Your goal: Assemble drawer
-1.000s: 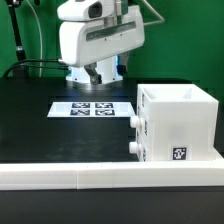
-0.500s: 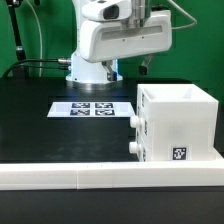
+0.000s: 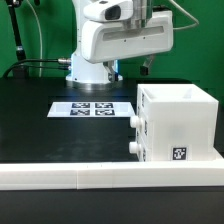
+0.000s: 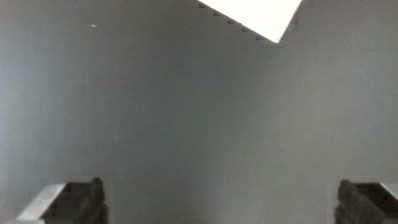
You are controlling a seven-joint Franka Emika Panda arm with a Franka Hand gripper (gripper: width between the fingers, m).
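The gripper (image 4: 210, 205) is held wide apart and empty: in the wrist view its 2 dark fingertips (image 4: 71, 203) are seen near opposite edges of the frame, with only bare dark table (image 4: 196, 120) between them. Nothing is clasped. A white pointed corner (image 4: 263, 16) is caught at the far edge of that view, well apart from the fingertips; what it belongs to cannot be told.

In the exterior view the arm's white housing (image 3: 120, 38) is seen raised above the back of the table, and the fingers themselves are seen hanging below it. The drawer (image 3: 178, 124) is found well apart from the hand, lower and toward the exterior view's right, standing upright on the table. Its casing is open at the top, 2 round knobs (image 3: 133, 134) are shown on the face turned toward the exterior view's left, and 1 black-and-white tag (image 3: 180, 154) is carried on the near face. The marker board (image 3: 92, 108) lies flat below the hand, between it and the long white rail (image 3: 60, 174) at the near edge, against which the drawer rests.
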